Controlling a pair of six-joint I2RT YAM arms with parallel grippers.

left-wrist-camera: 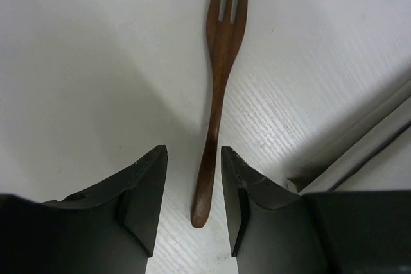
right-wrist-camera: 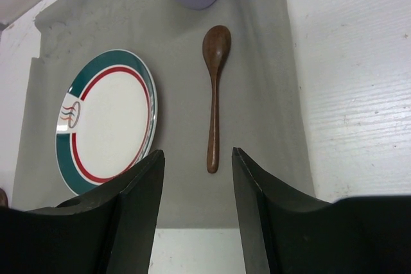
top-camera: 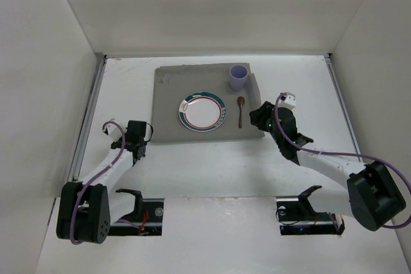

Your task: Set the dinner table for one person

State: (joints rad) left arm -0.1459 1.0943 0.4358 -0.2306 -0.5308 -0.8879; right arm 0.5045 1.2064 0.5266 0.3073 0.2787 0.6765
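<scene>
A brown wooden fork (left-wrist-camera: 218,81) lies on the white dinner table (top-camera: 212,171), left of the grey mat (top-camera: 170,104). My left gripper (left-wrist-camera: 194,152) is open, with its jaws on either side of the fork's handle end and not touching it. In the top view the left gripper (top-camera: 138,138) hides the fork. On the mat are a plate (top-camera: 202,110) with a teal and red rim, a purple cup (top-camera: 238,78) and a wooden spoon (top-camera: 240,111). My right gripper (right-wrist-camera: 198,153) is open and empty over the mat's near edge. The spoon's (right-wrist-camera: 214,88) handle end lies just ahead of it.
A metal rail (top-camera: 90,113) runs along the table's left edge, close to the left gripper. Another rail (top-camera: 340,104) runs down the right edge. White walls enclose the table on three sides.
</scene>
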